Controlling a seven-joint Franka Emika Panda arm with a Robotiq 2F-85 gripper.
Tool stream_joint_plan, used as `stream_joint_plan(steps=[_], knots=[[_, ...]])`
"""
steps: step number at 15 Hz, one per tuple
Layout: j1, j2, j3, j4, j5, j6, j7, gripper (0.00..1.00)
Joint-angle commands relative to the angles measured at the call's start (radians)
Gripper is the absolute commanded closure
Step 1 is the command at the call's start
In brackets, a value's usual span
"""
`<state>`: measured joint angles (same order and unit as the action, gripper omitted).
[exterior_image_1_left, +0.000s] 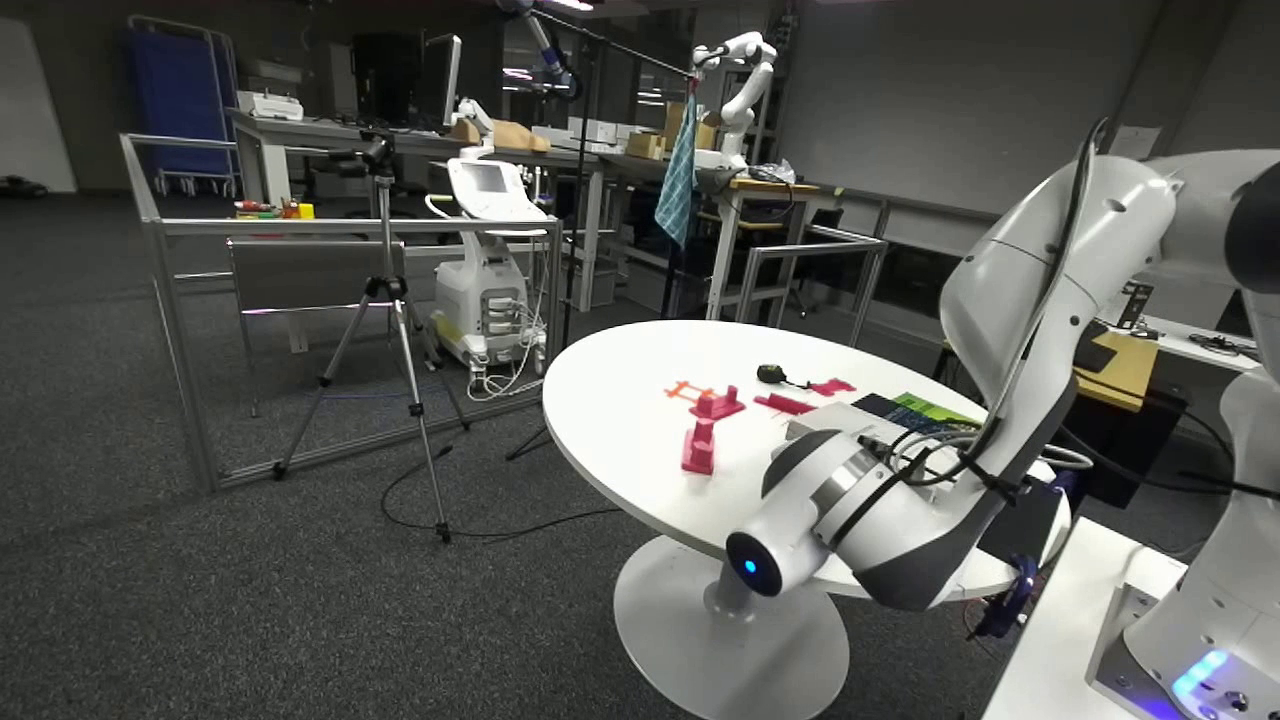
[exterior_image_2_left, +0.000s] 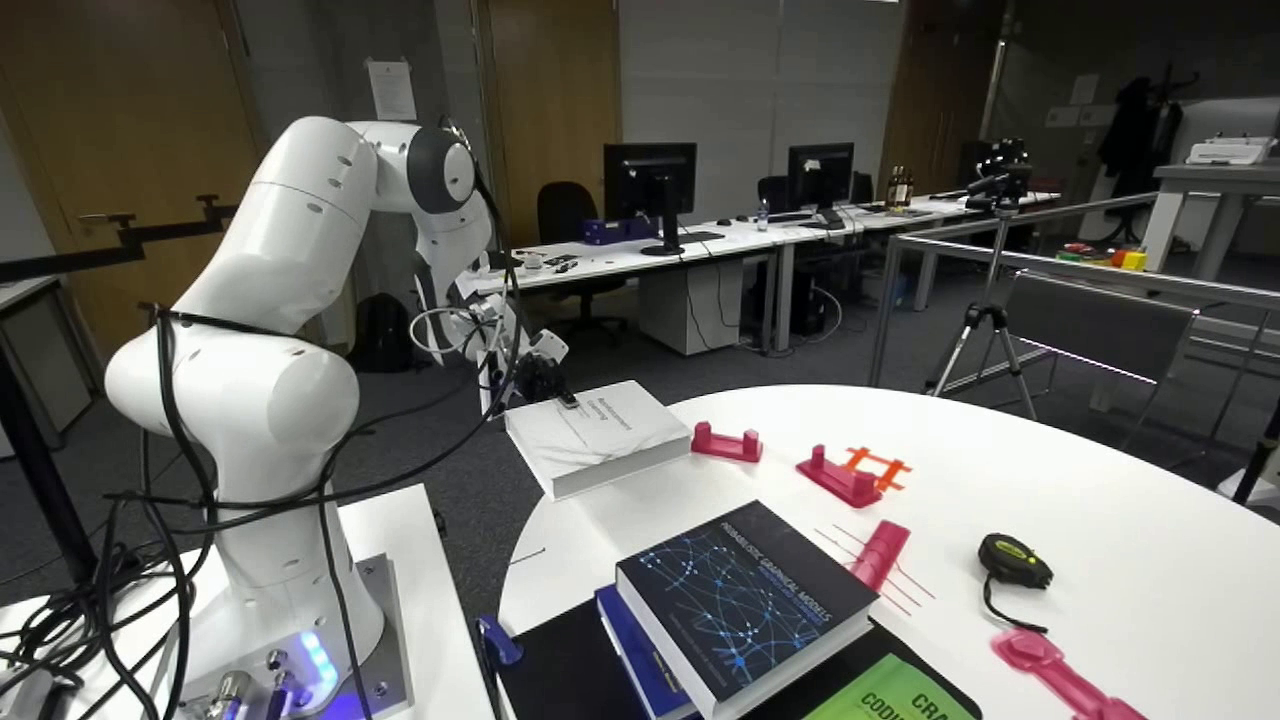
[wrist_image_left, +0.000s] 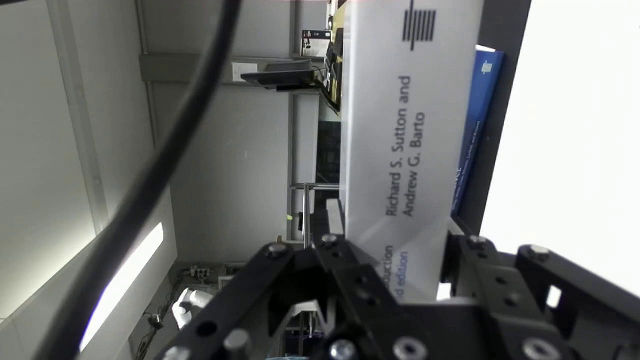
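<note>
"Gripper (wrist_image_left: 395, 220) first, please: is it holding anything?"

"Yes. Its two fingers (wrist_image_left: 335, 217) are clamped on a thick pale book (exterior_image_2_left: 600, 430), one against each cover, at the spine side. In the wrist view that spine reads Richard S. Sutton and Andrew G. Barto."

"Why gripped there?"

"My guess: the spine is stiff and the covers run parallel, so both fingers can press flat. The book lies roughly level, title up, and seems held well above the edge of a round white table (exterior_image_2_left: 1150, 540)."

"And around it?"

"In an exterior view, a pink bracket (exterior_image_2_left: 727, 445) stands just beyond the book. Past it come a second pink bracket (exterior_image_2_left: 840, 480) and, touching or nearly so, an orange frame (exterior_image_2_left: 880, 468). Closer to that camera, a dark book (exterior_image_2_left: 745, 610) lies over a blue book (exterior_image_2_left: 635, 660), perhaps stacked to save room, with a green book (exterior_image_2_left: 890, 695) beside them. A black tape measure (exterior_image_2_left: 1015, 560) sits well apart from the gripper."
</note>
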<state>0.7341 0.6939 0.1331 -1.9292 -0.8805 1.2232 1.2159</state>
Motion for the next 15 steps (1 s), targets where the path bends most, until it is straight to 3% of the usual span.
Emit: stream_joint_plan(steps=[1, 2, 3, 6, 15], knots=[[-0.102, -0.178, 0.037, -0.174, 0.006, 0.036, 0.041, 0.81], [-0.129, -0.203, 0.049, -0.198, 0.010, 0.068, 0.046, 0.81], [-0.115, -0.065, 0.056, -0.085, -0.007, 0.061, 0.038, 0.56], [-0.161, -0.110, 0.068, -0.131, -0.005, 0.102, 0.041, 0.56], [-0.161, -0.119, 0.079, -0.140, -0.002, 0.103, 0.043, 0.56]])
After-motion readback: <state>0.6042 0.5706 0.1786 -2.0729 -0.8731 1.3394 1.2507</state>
